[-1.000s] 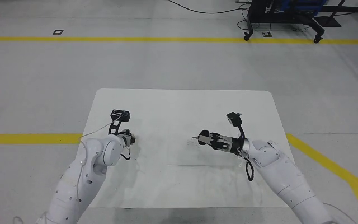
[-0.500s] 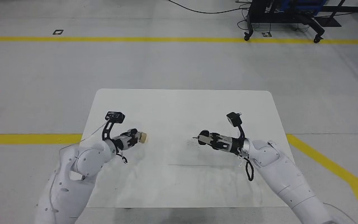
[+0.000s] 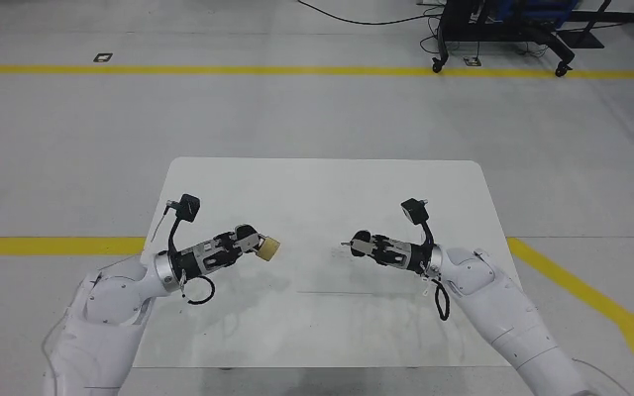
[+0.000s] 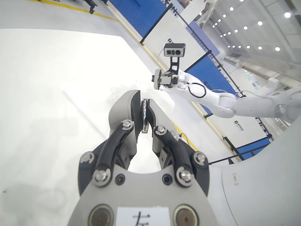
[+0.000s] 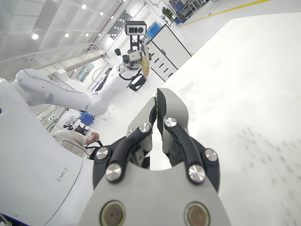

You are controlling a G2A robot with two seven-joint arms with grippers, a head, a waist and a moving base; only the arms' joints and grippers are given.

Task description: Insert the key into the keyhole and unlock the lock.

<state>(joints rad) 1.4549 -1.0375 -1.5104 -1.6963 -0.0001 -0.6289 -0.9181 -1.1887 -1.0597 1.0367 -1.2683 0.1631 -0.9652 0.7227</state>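
My left gripper [image 3: 253, 241] hovers over the left half of the white table [image 3: 327, 188], shut on a brass padlock [image 3: 266, 247] whose body sticks out toward the middle. The left wrist view shows the lock's metal shackle [image 4: 144, 115] pinched between the pads of the left gripper [image 4: 144, 109]. The right wrist view shows the brass lock [image 5: 145, 65] far off. My right gripper [image 3: 355, 245] hangs over the right half, facing the lock, shut on a thin key [image 3: 346, 245] whose tip pokes out. A gap of table separates the key from the lock. In its own wrist view the right gripper [image 5: 157, 102] is pressed shut.
A yellow floor line [image 3: 297, 69] runs behind the table, and another passes under its sides. A dark wheeled cart [image 3: 505, 30] stands far back at the right. The table's right half shows faint scuff marks.
My left arm has swung up and rightward, carrying the brass lock from near the table's left edge toward the middle. The right arm has stayed still.
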